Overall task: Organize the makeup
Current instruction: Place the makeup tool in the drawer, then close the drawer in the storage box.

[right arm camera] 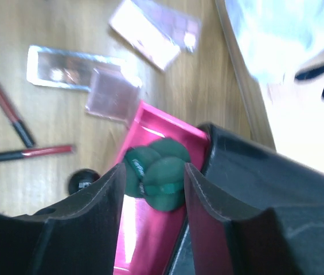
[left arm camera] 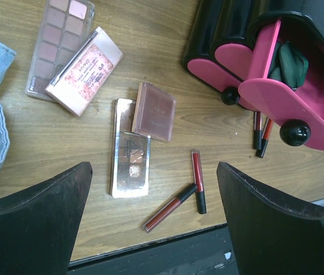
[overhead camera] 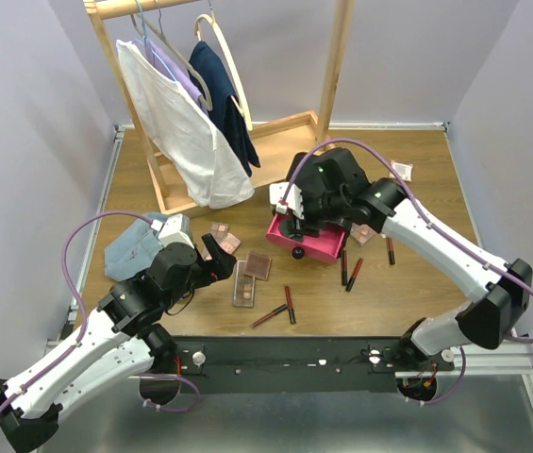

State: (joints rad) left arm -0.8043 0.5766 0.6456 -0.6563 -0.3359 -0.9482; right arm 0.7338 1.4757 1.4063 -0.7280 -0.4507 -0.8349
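A wooden table (overhead camera: 417, 189) is seen from above, and a wooden clothes rack (overhead camera: 337, 57) is stood at its far side. A white shirt (overhead camera: 186, 142) and a navy garment (overhead camera: 224, 94) are hung on the rack. A black box (left arm camera: 219, 26) with pink drawers is set near the table's middle, with one open drawer (left arm camera: 316, 103) drawn out toward the near edge. A light blue cloth (overhead camera: 134, 250) is bunched at the left, beside the left arm.

The left gripper (overhead camera: 224, 267) is held above the wood, left of the box, with its jaws spread wide and nothing between them. The right gripper (right arm camera: 153, 183) is poised over the open drawer with its jaws parted. The green compacts (right arm camera: 159, 172) are seen in the gap, lying inside the drawer at its left end (whether the pads touch them cannot be told).

The other makeup is left on the bare wood. Between cloth and box, a long clear palette (left arm camera: 44, 57) is overlapped by a pink-labelled palette (left arm camera: 84, 69). Nearer the arms, a square brown case (left arm camera: 155, 110) is rested partly on a long mirrored palette (left arm camera: 128, 172). Just right of that palette, two lip tubes (left arm camera: 198, 180) are laid touching at an angle. A second pair of tubes (left arm camera: 260, 134) is laid under the front of the open drawer. Well apart, near the far right edge, a small pale case (overhead camera: 401, 170) is seen.
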